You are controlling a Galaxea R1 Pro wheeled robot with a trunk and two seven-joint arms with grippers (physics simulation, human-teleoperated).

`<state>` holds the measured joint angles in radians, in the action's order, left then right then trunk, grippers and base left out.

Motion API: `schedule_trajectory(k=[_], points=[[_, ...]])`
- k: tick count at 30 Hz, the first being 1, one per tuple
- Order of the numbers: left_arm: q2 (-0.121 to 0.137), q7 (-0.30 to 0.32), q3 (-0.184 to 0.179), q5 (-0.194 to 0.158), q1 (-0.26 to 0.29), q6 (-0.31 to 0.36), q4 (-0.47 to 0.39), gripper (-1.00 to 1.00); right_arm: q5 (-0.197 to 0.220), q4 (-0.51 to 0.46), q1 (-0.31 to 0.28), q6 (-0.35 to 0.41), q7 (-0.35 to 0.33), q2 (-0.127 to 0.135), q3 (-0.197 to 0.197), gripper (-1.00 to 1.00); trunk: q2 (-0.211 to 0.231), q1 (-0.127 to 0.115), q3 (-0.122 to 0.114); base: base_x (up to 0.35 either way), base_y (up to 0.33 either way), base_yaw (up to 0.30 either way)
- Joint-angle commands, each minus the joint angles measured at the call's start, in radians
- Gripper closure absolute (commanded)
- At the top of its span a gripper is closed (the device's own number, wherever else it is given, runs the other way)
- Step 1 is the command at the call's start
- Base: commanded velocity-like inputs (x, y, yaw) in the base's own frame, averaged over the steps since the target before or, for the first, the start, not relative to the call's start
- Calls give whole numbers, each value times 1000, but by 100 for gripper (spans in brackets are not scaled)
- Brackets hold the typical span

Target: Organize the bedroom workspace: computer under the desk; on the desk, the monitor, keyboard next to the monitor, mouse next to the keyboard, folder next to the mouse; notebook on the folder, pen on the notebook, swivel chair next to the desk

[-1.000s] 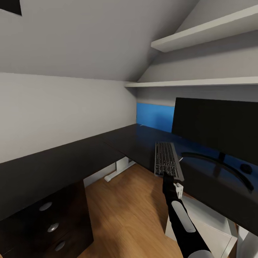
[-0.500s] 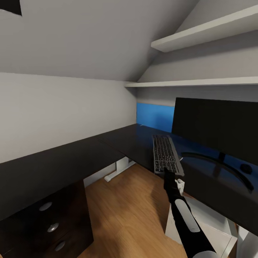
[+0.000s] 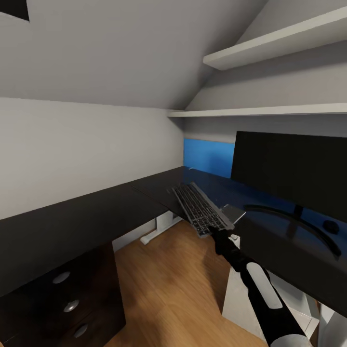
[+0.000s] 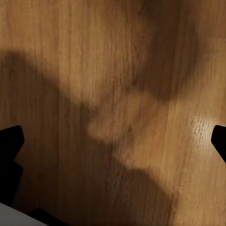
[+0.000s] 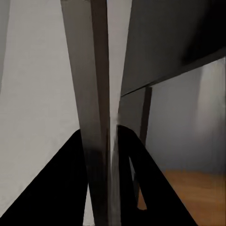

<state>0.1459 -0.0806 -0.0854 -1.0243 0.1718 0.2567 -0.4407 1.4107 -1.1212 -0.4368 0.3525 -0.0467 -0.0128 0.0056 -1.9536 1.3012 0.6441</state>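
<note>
Over the black L-shaped desk edge: slim silver-grey keyboard held aloft, tilted.
Right gripper clamped on near end, likely for placement beside wide black monitor; left gripper spread.

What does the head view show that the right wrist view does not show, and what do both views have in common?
The head view gives the whole scene: the monitor standing on the desk, the mouse beside its stand, the drawer knobs, the wall shelves, and the right arm reaching to the desk edge.

The right wrist view gives the grip up close: the right gripper has its two dark fingers pressed on a thin grey slab seen edge-on.

Both share the keyboard, held at its near end and angled across the desk corner, plus the desk's edge and the wooden floor.
</note>
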Motion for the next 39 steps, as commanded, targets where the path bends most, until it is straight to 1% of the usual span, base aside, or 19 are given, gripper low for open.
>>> schedule_trajectory(k=[1,3,5,6,8,9,12,14,15,18,22,23,24,26,27,29,31,35,39], points=[[1,-8,-8,-11,0,1,-3,-100,7,-11,-3,45,9,13,-3,100,-1,0,1,0,0,0],[2,-8,-7,-12,0,1,-3,-100,2,-61,-13,203,42,82,-3,100,-1,0,1,0,0,0],[2,-8,-7,-12,0,1,-3,-100,-3,-84,-16,284,51,124,-3,100,-1,0,1,0,0,0],[2,-7,-6,-14,0,1,-3,-100,-6,-104,-18,367,56,167,-4,100,-1,0,1,0,0,0],[2,-7,-6,-16,0,1,-3,-100,-8,-118,-19,448,59,208,-5,100,13,-8,-5,0,0,0],[3,-7,-6,-19,0,1,-3,-100,-6,-128,-20,527,61,242,-7,100,20,-12,-8,0,0,0],[3,-6,-5,-17,0,1,-3,-100,-3,-146,-21,653,61,287,-12,100,41,-23,-18,0,0,0],[3,-6,-5,-16,0,2,-3,-100,-1,-157,-20,688,59,309,-14,100,55,-31,-24,0,0,0],[3,-6,-5,-16,0,2,-3,-100,1,-165,-19,695,57,334,-12,100,62,-35,-27,0,0,-13],[3,-7,-5,-15,0,2,-3,-100,9,-174,-17,695,53,374,-5,100,83,-46,-37,0,0,-82],[3,-7,-6,-14,0,2,-3,-100,40,-168,-15,695,37,413,-2,100,111,-61,-49,0,0,-215],[3,-7,-6,-14,0,2,-3,-100,51,-161,-14,695,10,431,-2,100,118,-65,-52,0,0,-264],[3,-7,-5,-13,0,2,-3,-100,58,-116,-10,695,-106,462,0,100,125,-69,-55,0,0,-284],[3,-7,-5,-13,0,2,-3,-100,51,-47,-12,695,-219,484,2,100,139,-77,-62,0,0,-289],[3,-7,-6,-13,0,2,-3,-100,19,29,-15,695,-357,517,20,100,146,-81,-65,0,0,-295],[3,-7,-5,-13,0,2,-3,-100,-14,60,-17,695,-457,533,69,100,160,-88,-71,0,0,-296],[3,-7,-5,-13,0,2,-3,-100,-98,113,-23,695,-665,545,179,100,174,-96,-77,0,0,-297],[3,-8,-5,-13,0,2,-3,-100,-179,151,-39,695,-806,546,223,100,202,-111,-90,0,0,-297],[3,-8,-5,-13,0,1,-3,-100,-207,163,-43,695,-853,540,236,100,230,-127,-102,0,0,-187]])
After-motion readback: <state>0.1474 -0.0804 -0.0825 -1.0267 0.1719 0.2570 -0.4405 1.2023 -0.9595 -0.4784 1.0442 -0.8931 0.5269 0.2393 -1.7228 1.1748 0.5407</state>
